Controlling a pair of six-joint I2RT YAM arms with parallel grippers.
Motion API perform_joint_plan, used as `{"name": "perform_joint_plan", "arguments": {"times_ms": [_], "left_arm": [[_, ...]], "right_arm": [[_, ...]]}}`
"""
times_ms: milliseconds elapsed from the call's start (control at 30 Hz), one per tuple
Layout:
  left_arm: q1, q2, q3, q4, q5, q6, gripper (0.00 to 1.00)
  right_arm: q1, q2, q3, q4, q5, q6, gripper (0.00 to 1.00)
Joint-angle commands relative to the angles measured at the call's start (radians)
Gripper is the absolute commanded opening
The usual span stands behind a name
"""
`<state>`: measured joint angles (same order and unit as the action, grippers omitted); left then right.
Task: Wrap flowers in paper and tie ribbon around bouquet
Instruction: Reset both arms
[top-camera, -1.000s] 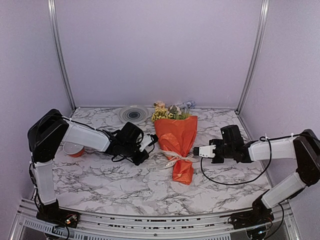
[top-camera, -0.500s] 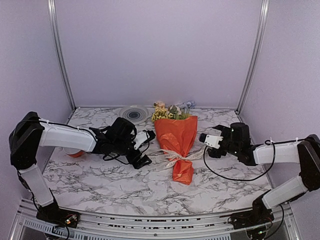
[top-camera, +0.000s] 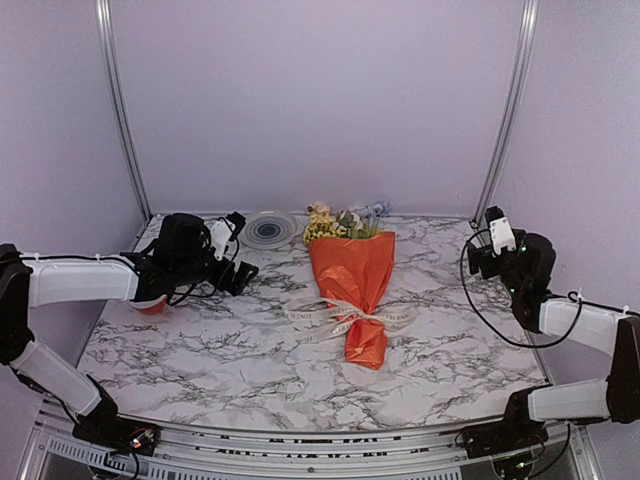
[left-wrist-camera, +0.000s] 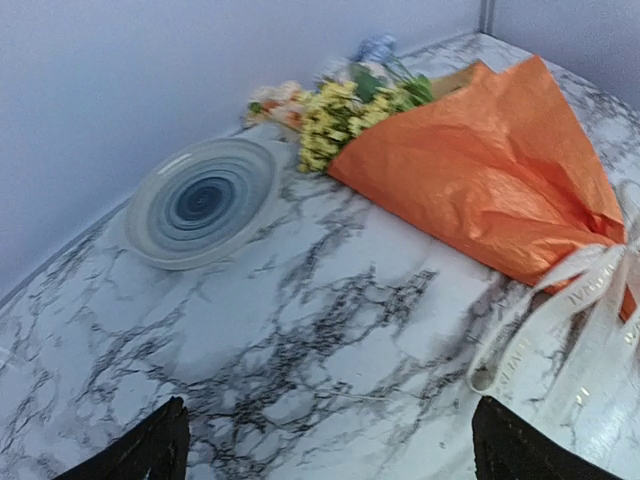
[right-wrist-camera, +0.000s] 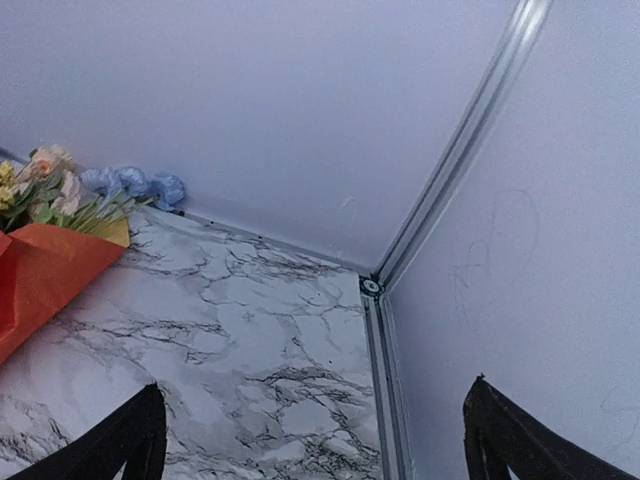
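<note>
The left gripper hangs with its jaws spread wide and nothing between them. The bouquet lies flat on the marble table well to its right, clear of both fingers. In the left wrist view the orange paper cone sits ahead and to the right of the open fingertips. The flowers poke from its wide end toward the back wall, and a blue-ringed plate lies ahead to the left. The cream ribbon is tied round the cone's narrow waist — its loops and tails trail on the table just ahead of the fingertip on the right of that view. The right gripper is likewise wide and empty, pointing toward the back right corner, with the bouquet well off to its left. Its wrist camera catches only the blossoms and a corner of paper at the left edge.
</note>
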<state>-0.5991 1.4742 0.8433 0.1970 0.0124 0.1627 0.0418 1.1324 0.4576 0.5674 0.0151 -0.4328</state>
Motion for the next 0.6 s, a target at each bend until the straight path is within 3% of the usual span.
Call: {"name": "perform_joint_plan", "arguments": {"times_ms": [0,100,200,300,567], "left_arm": [[0.1,-0.085,-0.102,0.21,-0.266,-0.153,0.99],[0.198,-0.101,-0.189,0.234,-0.413,-0.292,0.99],[0.242,-0.138,-0.263,0.249,-0.602,-0.374,0.99],[0.248,-0.181,-0.33,0.3,-0.747,-0.361,0.99],[0.273,-0.238,-0.444,0.469,-0.861,-0.218,0.99]], "right_arm": [[-0.04,0.03,0.134,-0.169,0.327,0.566,1.0],[-0.084,0.08,0.202,-0.316,0.213,0.633,1.0],[-0.083,0.085,0.162,-0.306,0.238,0.677,1.0],[-0.085,0.064,0.048,-0.192,0.323,0.722,1.0],[-0.085,0.093,-0.035,-0.14,0.416,0.752,1.0]]}}
